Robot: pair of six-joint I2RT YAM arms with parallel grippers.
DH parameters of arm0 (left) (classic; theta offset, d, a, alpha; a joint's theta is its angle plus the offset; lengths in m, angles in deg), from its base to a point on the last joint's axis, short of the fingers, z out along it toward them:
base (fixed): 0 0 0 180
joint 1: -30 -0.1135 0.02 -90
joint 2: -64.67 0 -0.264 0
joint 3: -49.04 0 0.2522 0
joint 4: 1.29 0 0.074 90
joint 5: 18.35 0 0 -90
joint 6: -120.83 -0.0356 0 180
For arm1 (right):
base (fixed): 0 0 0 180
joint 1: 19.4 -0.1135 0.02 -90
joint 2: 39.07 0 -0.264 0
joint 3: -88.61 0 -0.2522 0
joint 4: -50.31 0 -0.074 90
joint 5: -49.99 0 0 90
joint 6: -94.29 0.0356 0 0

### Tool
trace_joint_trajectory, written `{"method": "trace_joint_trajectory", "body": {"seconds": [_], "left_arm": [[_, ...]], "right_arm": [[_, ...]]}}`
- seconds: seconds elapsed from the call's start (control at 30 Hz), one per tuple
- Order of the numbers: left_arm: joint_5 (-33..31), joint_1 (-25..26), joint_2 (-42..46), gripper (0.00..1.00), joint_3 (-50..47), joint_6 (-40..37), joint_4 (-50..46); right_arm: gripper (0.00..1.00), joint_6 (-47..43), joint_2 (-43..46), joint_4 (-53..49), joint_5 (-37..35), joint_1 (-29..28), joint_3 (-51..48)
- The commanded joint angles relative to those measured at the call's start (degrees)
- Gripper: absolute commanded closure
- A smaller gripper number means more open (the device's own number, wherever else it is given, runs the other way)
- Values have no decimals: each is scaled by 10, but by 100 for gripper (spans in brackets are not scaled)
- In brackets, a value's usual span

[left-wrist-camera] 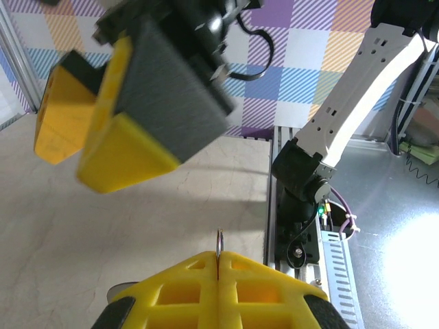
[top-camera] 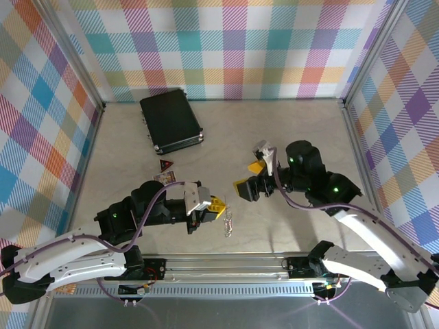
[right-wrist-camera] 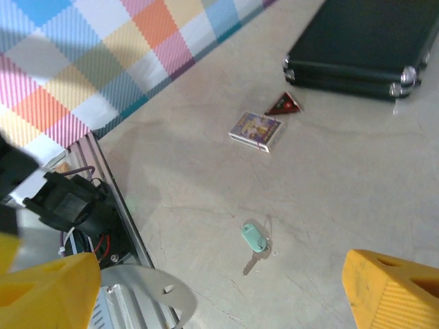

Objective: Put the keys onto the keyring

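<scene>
Starting with the top external view, you find the left gripper [top-camera: 217,204] at lower centre, its yellow fingers together. A thin silver piece, which you can take for the keyring [top-camera: 228,223], shows just below and right of those tips. The right gripper [top-camera: 250,177] sits right of centre with its fingers apart. The black case [top-camera: 170,121] lies at upper left.

In the left wrist view, the fingers [left-wrist-camera: 171,291] meet at the bottom edge, clamped on a thin metal rim standing up between them. Judge this rim to be the keyring's edge.

In the right wrist view, the key [right-wrist-camera: 254,238] lies flat on the table [right-wrist-camera: 343,178] at lower centre, above the gap between the spread yellow fingers [right-wrist-camera: 394,291].

Expect the key to be light, stiff and small, with a slick blade. Take hold at the teal plastic head. Expect the thin keyring to pivot in the pads if pushed.
</scene>
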State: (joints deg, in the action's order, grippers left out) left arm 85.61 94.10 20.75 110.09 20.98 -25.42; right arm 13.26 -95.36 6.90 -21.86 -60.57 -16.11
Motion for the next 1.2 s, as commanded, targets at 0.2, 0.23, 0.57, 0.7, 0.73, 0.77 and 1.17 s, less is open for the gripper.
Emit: {"method": "trace_joint_trajectory", "body": {"seconds": [0.2,0.23,0.57,0.7,0.73,0.77,1.17], "left_arm": [[-10,4,38,100,-22,15,17],[-10,4,40,100,-24,16,18],[-12,4,81,100,-43,39,18],[-19,4,104,100,-55,50,15],[-20,4,107,100,-56,52,13],[-20,4,111,100,-57,54,9],[-38,4,171,100,-60,78,-45]], "right_arm": [[14,63,-111,39,37,18,-12],[14,66,-122,41,40,18,-14],[15,83,-244,76,71,8,-39],[16,85,-284,90,66,-21,-36],[17,86,-294,93,65,-27,-35],[17,88,-304,95,61,-36,-32],[32,81,-454,21,-76,-146,86]]}}
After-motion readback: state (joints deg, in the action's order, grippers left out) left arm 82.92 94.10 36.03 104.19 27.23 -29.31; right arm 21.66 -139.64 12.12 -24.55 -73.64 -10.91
